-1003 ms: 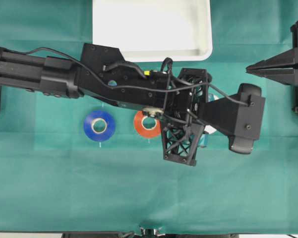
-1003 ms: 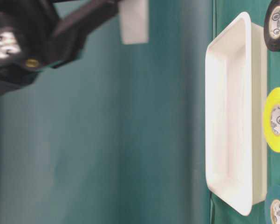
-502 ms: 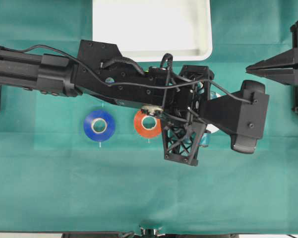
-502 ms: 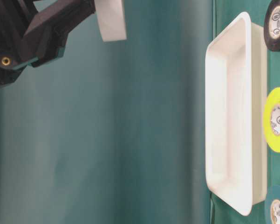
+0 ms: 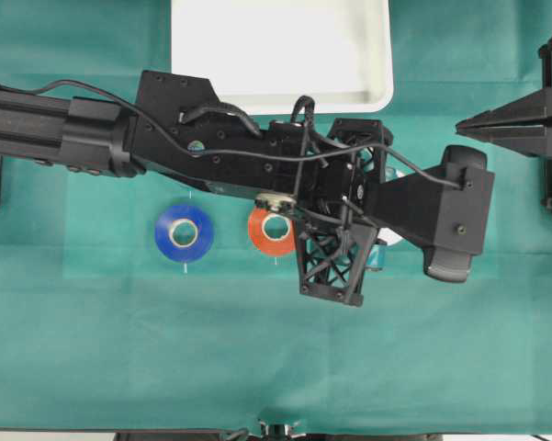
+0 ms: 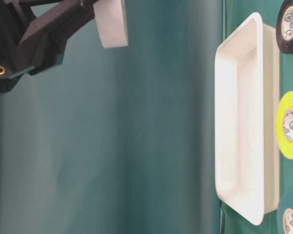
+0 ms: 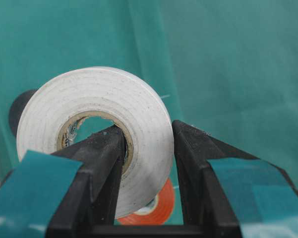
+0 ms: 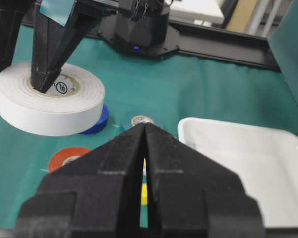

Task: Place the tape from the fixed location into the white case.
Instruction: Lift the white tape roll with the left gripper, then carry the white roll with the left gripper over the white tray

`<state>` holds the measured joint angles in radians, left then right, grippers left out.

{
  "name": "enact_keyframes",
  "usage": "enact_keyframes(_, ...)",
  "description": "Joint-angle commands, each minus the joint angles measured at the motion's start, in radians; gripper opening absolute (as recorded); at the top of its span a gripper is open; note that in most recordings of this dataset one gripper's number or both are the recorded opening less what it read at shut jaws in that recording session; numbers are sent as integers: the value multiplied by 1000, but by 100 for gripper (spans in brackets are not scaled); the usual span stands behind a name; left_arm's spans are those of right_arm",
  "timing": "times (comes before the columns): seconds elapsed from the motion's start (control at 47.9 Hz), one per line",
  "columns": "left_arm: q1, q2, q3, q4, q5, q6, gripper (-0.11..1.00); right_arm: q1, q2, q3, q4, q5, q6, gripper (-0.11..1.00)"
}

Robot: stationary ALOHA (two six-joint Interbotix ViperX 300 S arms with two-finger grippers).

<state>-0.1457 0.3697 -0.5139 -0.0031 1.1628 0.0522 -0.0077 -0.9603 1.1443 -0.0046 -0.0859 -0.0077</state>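
Note:
My left gripper (image 7: 149, 131) is shut on the tape (image 7: 94, 124), a white roll with a pale cardboard core. One finger sits inside the core and the other against the outer face. The roll hangs clear of the green cloth (image 8: 49, 106) and shows at the top left of the table-level view (image 6: 111, 22). In the overhead view the left wrist hides most of it. The white case (image 5: 280, 46) lies at the back middle of the table, apart from the roll, and nothing shows inside it (image 6: 244, 122). My right gripper (image 5: 464, 129) is shut at the right edge, holding nothing (image 8: 145, 125).
A blue roll (image 5: 184, 232) and an orange roll (image 5: 273, 231) lie flat on the cloth under the left arm. Black (image 6: 288, 24), yellow (image 6: 290, 125) and teal (image 6: 292, 219) rolls lie in front of the case. The left arm spans the table's middle.
The left gripper has carried the white roll leftward in the table-level view and tilted it slightly. The right arm has not moved.

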Motion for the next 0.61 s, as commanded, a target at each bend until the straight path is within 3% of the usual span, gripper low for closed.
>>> enact_keyframes(0.0,12,-57,-8,3,-6,0,28,-2,6,-31,-2,-3,-2,0)
enact_keyframes(0.251,69,-66,18,3,-8,0,28,-2,6,-31,-2,-3,-2,0)
enact_keyframes(0.585,202,-100,77,2,-8,0,28,-2,6,-31,-2,3,-2,0)
